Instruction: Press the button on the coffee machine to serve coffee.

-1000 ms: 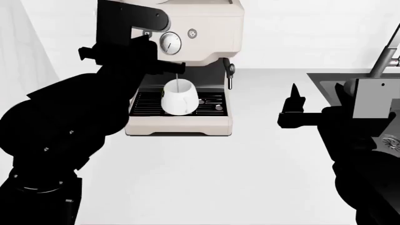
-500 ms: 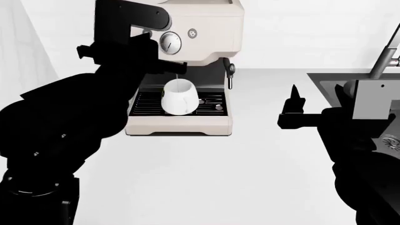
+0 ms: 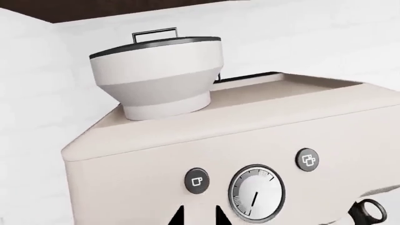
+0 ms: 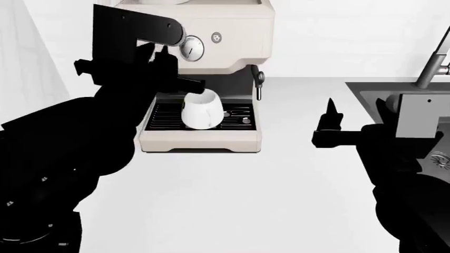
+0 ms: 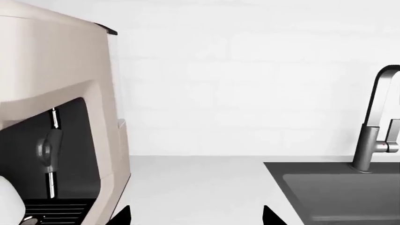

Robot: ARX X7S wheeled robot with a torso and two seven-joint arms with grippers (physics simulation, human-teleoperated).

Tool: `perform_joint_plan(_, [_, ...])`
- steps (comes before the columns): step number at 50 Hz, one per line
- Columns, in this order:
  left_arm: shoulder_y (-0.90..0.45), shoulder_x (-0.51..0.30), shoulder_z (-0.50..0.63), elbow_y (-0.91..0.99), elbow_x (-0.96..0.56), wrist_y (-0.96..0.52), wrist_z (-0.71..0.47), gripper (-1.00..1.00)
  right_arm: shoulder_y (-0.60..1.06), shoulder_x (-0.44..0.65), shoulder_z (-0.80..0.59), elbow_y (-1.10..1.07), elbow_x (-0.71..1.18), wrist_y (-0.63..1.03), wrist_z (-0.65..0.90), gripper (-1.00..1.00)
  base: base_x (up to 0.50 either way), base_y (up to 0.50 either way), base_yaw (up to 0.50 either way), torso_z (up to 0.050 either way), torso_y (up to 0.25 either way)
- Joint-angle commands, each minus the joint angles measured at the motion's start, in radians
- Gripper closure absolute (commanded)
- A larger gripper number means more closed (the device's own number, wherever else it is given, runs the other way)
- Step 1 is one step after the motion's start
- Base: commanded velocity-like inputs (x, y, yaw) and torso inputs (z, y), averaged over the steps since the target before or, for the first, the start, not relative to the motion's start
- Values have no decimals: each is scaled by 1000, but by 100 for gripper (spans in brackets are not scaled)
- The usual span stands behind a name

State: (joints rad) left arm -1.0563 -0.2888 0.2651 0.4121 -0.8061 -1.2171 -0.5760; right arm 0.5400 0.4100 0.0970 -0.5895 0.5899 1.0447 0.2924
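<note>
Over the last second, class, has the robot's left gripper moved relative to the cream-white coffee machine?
Yes. In the head view the left gripper has shifted left and slightly down, away from the round silver dial on the coffee machine.

One coffee machine (image 4: 211,63), two small buttons (image 3: 197,181), one dial (image 3: 256,191), one white cup (image 4: 202,109), seemingly one faucet (image 5: 374,122)

- Boxy cream-white coffee machine (image 4: 228,47): left front face hidden behind the black left arm in head view.
- Small grey single-cup button (image 3: 196,181): unseen from head view.
- Left gripper fingers (image 3: 181,216): only tips show.
</note>
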Motion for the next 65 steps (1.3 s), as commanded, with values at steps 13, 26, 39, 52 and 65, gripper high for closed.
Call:
perform_joint_plan(13, [109, -42, -58, 115, -80, -59, -54, -100, -24, -2, 13, -16, 13, -7, 12, -100, 0, 0, 0, 0, 0])
perform_joint_plan(26, [155, -66, -92, 152, -120, -86, -83, -100, -43, -3, 20, -18, 16, -20, 15, -100, 0, 0, 0, 0, 0])
perform_joint_plan(39, [221, -87, -101, 157, -117, -69, -98, -100, -48, -3, 19, -12, 17, -29, 18, -100, 0, 0, 0, 0, 0])
perform_joint_plan(52, [342, -140, -32, 156, -17, 64, -55, -100, -115, -21, 23, 4, 5, -109, -4, -100, 0, 0, 0, 0, 0])
perform_joint_plan(65, [487, -173, 7, 39, 138, 316, 17, -100, -282, -51, 19, 2, -45, -266, -36, -100, 0, 0, 0, 0, 0])
